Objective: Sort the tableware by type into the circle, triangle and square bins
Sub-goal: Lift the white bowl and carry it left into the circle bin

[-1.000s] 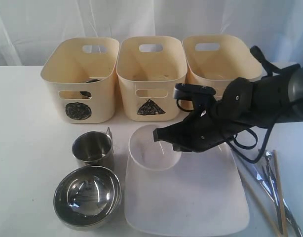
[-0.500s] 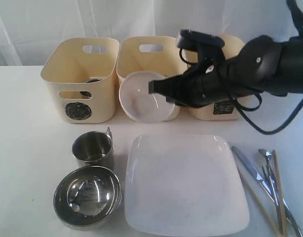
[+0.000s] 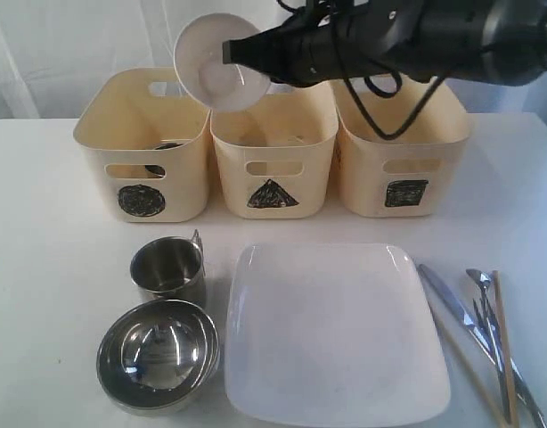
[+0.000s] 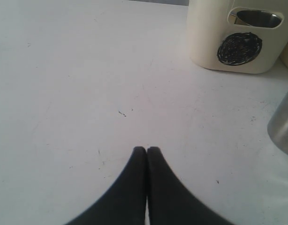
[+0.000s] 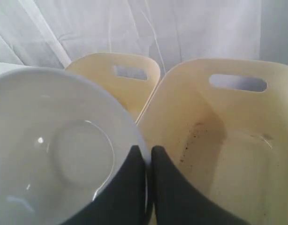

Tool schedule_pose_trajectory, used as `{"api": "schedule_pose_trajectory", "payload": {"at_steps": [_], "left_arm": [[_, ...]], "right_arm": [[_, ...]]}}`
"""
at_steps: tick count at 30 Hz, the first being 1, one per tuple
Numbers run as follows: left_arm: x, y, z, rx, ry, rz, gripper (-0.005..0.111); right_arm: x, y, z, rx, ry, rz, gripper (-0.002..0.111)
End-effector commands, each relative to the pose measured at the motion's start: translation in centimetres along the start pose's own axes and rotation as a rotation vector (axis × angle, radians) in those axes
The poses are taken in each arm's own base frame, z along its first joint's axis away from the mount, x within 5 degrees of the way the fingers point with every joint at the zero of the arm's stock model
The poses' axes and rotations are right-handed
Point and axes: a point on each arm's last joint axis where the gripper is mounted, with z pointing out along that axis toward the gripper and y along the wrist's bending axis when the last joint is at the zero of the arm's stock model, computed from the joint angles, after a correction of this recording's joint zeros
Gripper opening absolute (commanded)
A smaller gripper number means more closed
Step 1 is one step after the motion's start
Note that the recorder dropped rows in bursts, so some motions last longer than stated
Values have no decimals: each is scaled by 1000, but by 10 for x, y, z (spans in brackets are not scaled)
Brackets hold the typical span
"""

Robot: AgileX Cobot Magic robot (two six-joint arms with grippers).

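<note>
Small white bowl (image 3: 216,61) pinched by its rim, upper centre-left.
Right gripper (image 3: 229,52) holds it tilted above circle bin (image 3: 140,152) and triangle bin (image 3: 273,147); left gripper (image 4: 147,151) fingers pressed together over the table (image 4: 64,93).

On the table (image 3: 42,267), centre front: square plate (image 3: 336,334). Behind it, at twelve o'clock, triangle bin (image 3: 272,169); at eleven, circle bin (image 3: 144,147), close beside the triangle bin; at one, square bin (image 3: 403,169), ending the row on the right. Inside the circle bin, a steel item (image 3: 167,145), glimpsed through the handle slot. High above the gap between circle and triangle bins, small bowl (image 3: 218,62), tipped on edge, rim pinched by right gripper (image 3: 233,52) reaching in from three o'clock. At nine o'clock of the plate, just beside it, steel mug (image 3: 169,267); at eight, steel bowl (image 3: 158,355), just in front of the mug. At three to four o'clock, near the plate, steel cutlery (image 3: 452,301) with wooden chopsticks (image 3: 503,348) laid among it.
</note>
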Motion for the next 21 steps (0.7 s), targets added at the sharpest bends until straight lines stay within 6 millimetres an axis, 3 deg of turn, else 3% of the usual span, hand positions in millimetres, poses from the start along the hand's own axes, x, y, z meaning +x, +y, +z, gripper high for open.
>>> {"api": "schedule_pose_trajectory", "payload": {"at_steps": [1, 9, 15, 21], "left_arm": [[1, 0, 0, 2, -4, -2, 0], [1, 0, 0, 2, -4, -2, 0], [1, 0, 0, 2, -4, -2, 0], [1, 0, 0, 2, -4, -2, 0]], "right_arm": [[-6, 4, 27, -11, -31, -75, 0], [0, 22, 60, -63, -18, -311, 0], [-4, 38, 71, -87, -58, -429, 0], [-7, 40, 78, -88, -80, -473, 0]]}}
